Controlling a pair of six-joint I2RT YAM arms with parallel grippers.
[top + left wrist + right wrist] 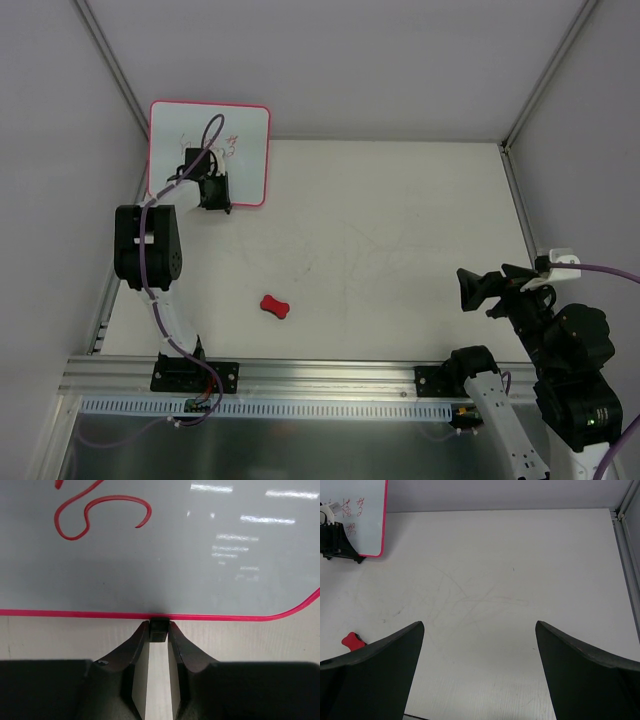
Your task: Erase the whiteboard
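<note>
Left wrist view shows the left gripper (pixel 159 636) clenched on a small black foot (pixel 159 626) at the lower edge of the whiteboard (pixel 200 575), the two dark fingers pinching it from either side just under the pink frame (pixel 75 613). The board stands at the far left corner of the table (pixel 495 580), and red handwritten marks (pixel 100 515) are on its face, so none of the erasing looks done. The right gripper (pixel 479 626) hangs released, jaws wide apart, above bare tabletop and well apart from the board. The red bone-shaped eraser (pixel 274 306) lies on the table between the arms, touched by neither.

The grip is the likely weak point. The foot is a tiny, hard block, and the fingers catch it only at their tips, so any pull or twist could let it slip out or pivot. A light board held by one low corner may swing, tip forward, or scrape along the wall. If the foot only clips on, it might pop off the frame.

The board face is glossy and smooth and mirrors the ceiling lights. Its frame is a thin rounded plastic rim. The table is matte white with faint scuffs.
</note>
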